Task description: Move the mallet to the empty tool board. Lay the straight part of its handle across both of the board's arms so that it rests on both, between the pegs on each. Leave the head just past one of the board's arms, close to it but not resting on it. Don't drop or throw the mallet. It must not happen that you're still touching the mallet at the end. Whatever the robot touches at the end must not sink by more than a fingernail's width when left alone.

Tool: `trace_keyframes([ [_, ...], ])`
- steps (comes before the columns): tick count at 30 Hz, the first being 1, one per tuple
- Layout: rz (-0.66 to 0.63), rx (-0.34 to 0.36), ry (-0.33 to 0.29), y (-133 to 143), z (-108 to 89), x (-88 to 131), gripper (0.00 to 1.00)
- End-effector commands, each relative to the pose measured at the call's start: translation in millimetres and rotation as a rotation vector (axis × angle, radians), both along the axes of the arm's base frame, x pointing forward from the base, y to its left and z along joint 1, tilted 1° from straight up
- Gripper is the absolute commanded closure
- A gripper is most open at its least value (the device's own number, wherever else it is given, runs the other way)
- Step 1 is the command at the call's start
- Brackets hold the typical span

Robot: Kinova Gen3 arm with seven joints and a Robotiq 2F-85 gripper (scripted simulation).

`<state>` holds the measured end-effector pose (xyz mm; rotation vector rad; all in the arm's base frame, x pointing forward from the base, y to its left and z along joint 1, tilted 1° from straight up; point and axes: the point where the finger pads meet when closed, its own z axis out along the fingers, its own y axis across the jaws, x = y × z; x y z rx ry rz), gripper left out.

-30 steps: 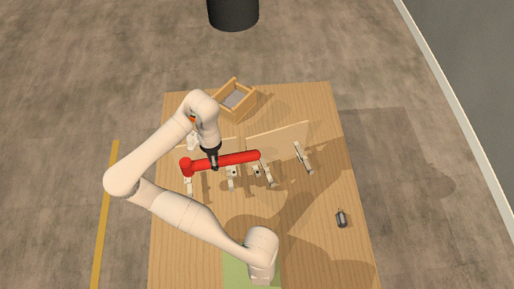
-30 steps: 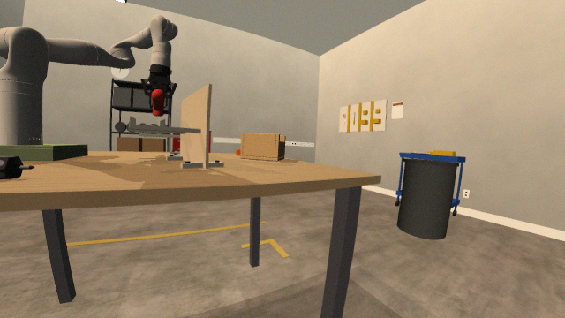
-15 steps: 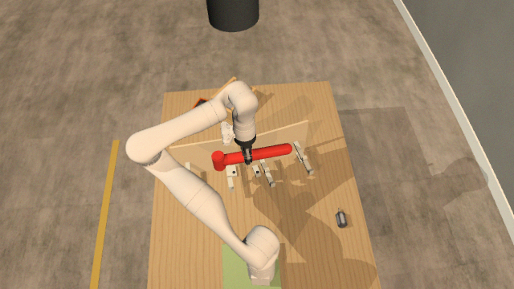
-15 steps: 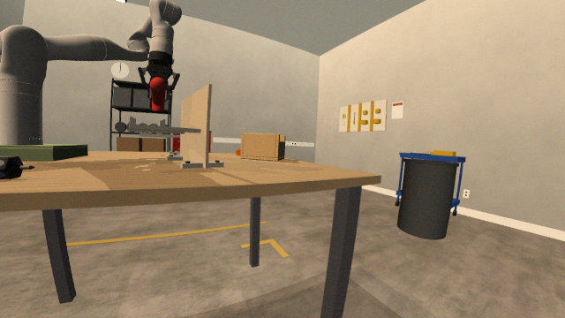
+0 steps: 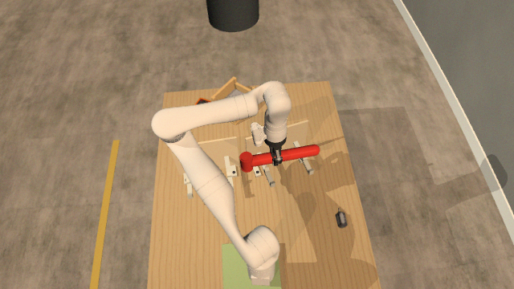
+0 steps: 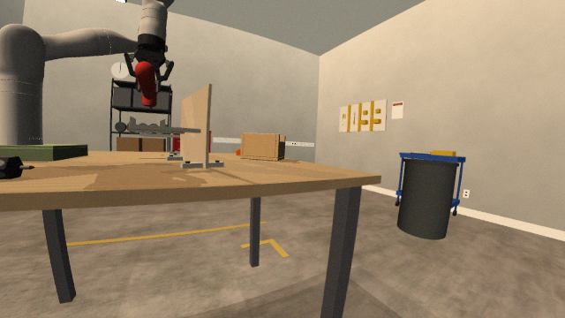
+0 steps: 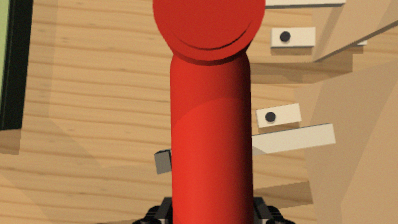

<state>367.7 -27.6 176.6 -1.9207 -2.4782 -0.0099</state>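
The red mallet [image 5: 281, 154] hangs level in the air, high above the table in the exterior view [image 6: 146, 86]. Its round head [image 5: 246, 161] points left and its handle end points right. My gripper [image 5: 276, 161] is shut on the handle near its middle. The mallet is above the right tool board, over its two pale arms [image 5: 268, 177] [image 5: 305, 161], and touches neither. In the wrist view the mallet [image 7: 210, 125] fills the centre, with one board arm [image 7: 292, 138] crossing far beneath it. A second tool board [image 5: 217, 141] stands to the left.
A wooden crate [image 5: 234, 90] and an orange device [image 5: 201, 101] sit at the table's far end. A small dark tool [image 5: 341, 219] lies at the right front. My base stands on a green mat [image 5: 241, 265]. A dark bin [image 5: 232, 14] stands on the floor beyond the table.
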Motion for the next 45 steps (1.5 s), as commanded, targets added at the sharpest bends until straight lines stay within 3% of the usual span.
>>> trace_keyframes([
  [1,-0.009,0.000,0.001,-15.7,0.4,-3.0,0.90],
  [23,0.154,0.000,0.002,-15.9,-0.3,-1.0,0.90],
  [28,0.153,0.001,0.001,-15.7,-11.9,-1.2,0.90],
  [37,0.152,0.000,0.001,-16.1,-78.4,-2.4,0.90],
  [45,0.152,0.000,0.001,-16.2,-84.6,-2.8,0.90],
])
